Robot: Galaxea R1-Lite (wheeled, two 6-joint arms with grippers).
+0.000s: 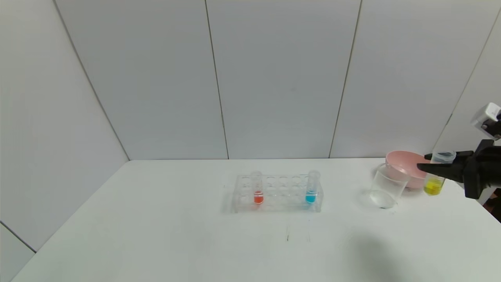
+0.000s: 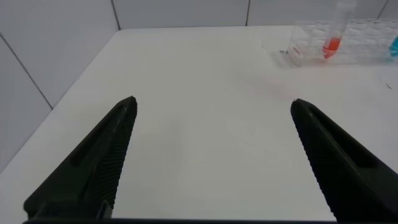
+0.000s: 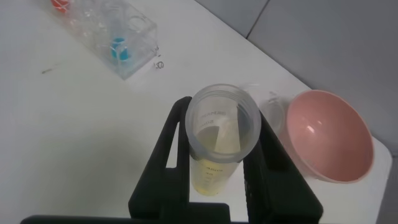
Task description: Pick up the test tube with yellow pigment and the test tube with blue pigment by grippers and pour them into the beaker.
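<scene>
Yellow tube: we see the test tube with yellow pigment [image 1: 435, 182] upright, clamped by our right gripper [image 1: 427, 162], at 3 o'clock of the beaker [image 1: 385, 188].
Left gripper [image 2: 211, 162]: spread wide, holding nothing, above the desk [image 1: 156, 235].

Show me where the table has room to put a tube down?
Bare table lies left of the rack and in front of it. It is crowded on the right, where the beaker, pink bowl and right gripper holding the yellow tube sit together.

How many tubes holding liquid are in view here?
3. The orange tube stands at the rack's left end, the blue tube at its right end, and the yellow tube is held upright in the right tool beside the pink bowl.
</scene>
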